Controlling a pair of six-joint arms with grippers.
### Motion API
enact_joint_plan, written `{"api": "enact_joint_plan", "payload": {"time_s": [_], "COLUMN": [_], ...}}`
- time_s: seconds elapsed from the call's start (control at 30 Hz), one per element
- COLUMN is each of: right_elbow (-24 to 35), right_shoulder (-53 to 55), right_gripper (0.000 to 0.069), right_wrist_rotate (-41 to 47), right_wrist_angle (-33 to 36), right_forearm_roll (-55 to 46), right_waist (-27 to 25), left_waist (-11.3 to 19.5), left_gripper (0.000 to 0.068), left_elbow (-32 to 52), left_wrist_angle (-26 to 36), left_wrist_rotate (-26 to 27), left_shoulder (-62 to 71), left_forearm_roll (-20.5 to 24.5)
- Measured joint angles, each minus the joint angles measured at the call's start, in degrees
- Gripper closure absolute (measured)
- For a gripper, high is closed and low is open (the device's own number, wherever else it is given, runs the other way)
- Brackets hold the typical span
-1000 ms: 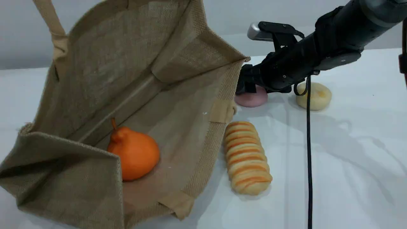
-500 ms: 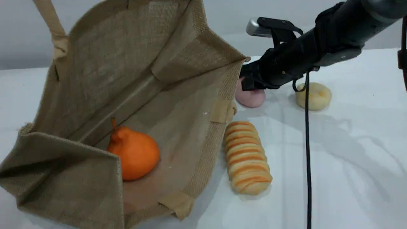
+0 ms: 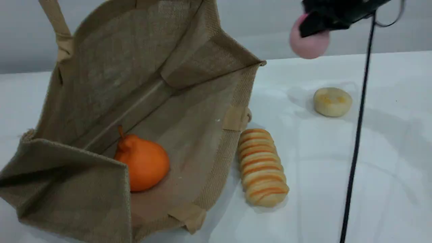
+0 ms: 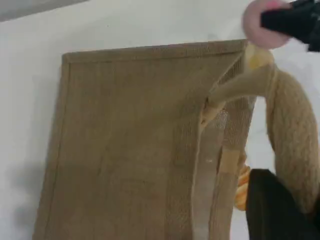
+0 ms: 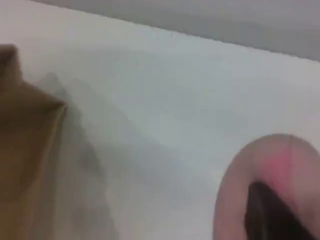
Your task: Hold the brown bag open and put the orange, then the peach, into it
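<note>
The brown bag (image 3: 141,84) lies open at the left, its mouth toward the camera, with one beige handle (image 3: 54,20) pulled upward out of frame. The orange (image 3: 143,165) rests inside on the bag floor. In the left wrist view my left gripper (image 4: 272,210) is shut on the bag's handle (image 4: 292,135), above the bag (image 4: 130,140). My right gripper (image 3: 312,25) is shut on the peach (image 3: 308,45), high above the table, right of the bag's far corner. The right wrist view shows the peach (image 5: 272,175) against one dark fingertip (image 5: 265,215).
A striped bread loaf (image 3: 263,167) lies just right of the bag's mouth. A pale yellow disc (image 3: 332,101) sits further back right. A black cable (image 3: 356,135) hangs from the right arm across the white table (image 3: 388,168).
The right gripper closed on the peach beside the bag's edge and lifted it up and to the right, off the table. Bag and orange have not moved.
</note>
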Motion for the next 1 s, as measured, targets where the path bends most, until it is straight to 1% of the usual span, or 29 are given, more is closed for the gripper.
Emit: {"api": "enact_joint_plan", "payload": {"time_s": [0.13, 0.2, 0.27, 0.37, 0.5, 0.6, 0.73, 0.83, 0.93, 1.0], "right_elbow": [0.02, 0.02, 0.02, 0.2, 2.12, 5.24, 10.18, 13.71, 15.9, 16.07], "right_shoulder": [-3.98, -6.26, -8.07, -10.08, -11.67, -12.77, -13.72, -13.72, -13.72, -13.67], "right_gripper": [0.0663, 0.0663, 0.0663, 0.0663, 0.0663, 0.0663, 0.0663, 0.0663, 0.0663, 0.0663], "right_wrist_rotate": [11.2, 14.65, 16.42, 15.85, 9.99, 8.79, 8.28, 7.22, 5.13, 4.56], "right_wrist_angle": [7.69, 11.54, 16.79, 23.5, 29.27, 29.68, 24.59, 21.78, 18.45, 15.65], "right_forearm_roll": [-9.89, -12.73, -13.02, -11.25, -3.16, -0.42, -0.7, 1.54, 4.91, 7.24], "right_waist": [-3.32, -3.71, -3.13, -1.16, 3.13, 7.07, 12.67, 16.79, 21.02, 23.88], "left_waist": [0.0, 0.0, 0.0, 0.0, 0.0, 0.0, 0.0, 0.0, 0.0, 0.0], "left_gripper": [0.0609, 0.0609, 0.0609, 0.0609, 0.0609, 0.0609, 0.0609, 0.0609, 0.0609, 0.0609], "left_elbow": [0.0, 0.0, 0.0, 0.0, 0.0, 0.0, 0.0, 0.0, 0.0, 0.0], "left_wrist_angle": [0.0, 0.0, 0.0, 0.0, 0.0, 0.0, 0.0, 0.0, 0.0, 0.0], "left_wrist_rotate": [0.12, 0.88, 1.98, 3.01, 3.2, 3.9, 4.33, 4.57, 4.71, 4.96], "left_shoulder": [0.0, 0.0, 0.0, 0.0, 0.0, 0.0, 0.0, 0.0, 0.0, 0.0], "left_forearm_roll": [0.0, 0.05, 0.05, 0.05, 0.05, 0.05, 0.05, 0.05, 0.0, 0.0]}}
